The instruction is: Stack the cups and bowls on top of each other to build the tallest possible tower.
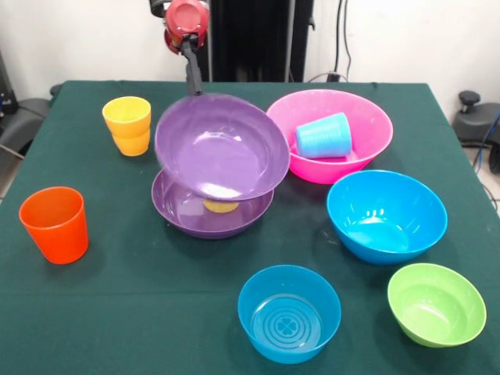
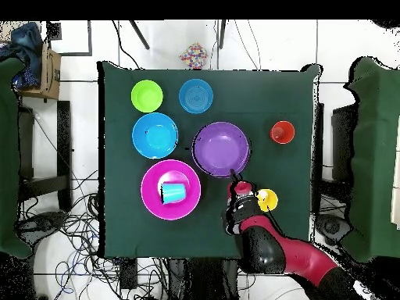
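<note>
My gripper [image 1: 193, 87] is shut on the far rim of a purple bowl [image 1: 223, 148] and holds it tilted just above the second purple bowl [image 1: 187, 215]. A pale yellow cup [image 1: 221, 206] lies inside the lower bowl, mostly hidden. In the overhead view the gripper [image 2: 234, 173] sits at the edge of the purple bowls [image 2: 221, 148]. Two amber-yellow cups [image 1: 127, 125] stand nested at the far left. An orange cup [image 1: 55, 224] stands upright at the left. A light blue cup [image 1: 323, 136] lies on its side in the pink bowl [image 1: 367, 125].
A big blue bowl [image 1: 387, 215] stands right of the purple bowls. A small blue bowl [image 1: 289, 312] and a small green bowl [image 1: 435, 303] stand at the near edge. All rest on a dark green tablecloth [image 1: 141, 297].
</note>
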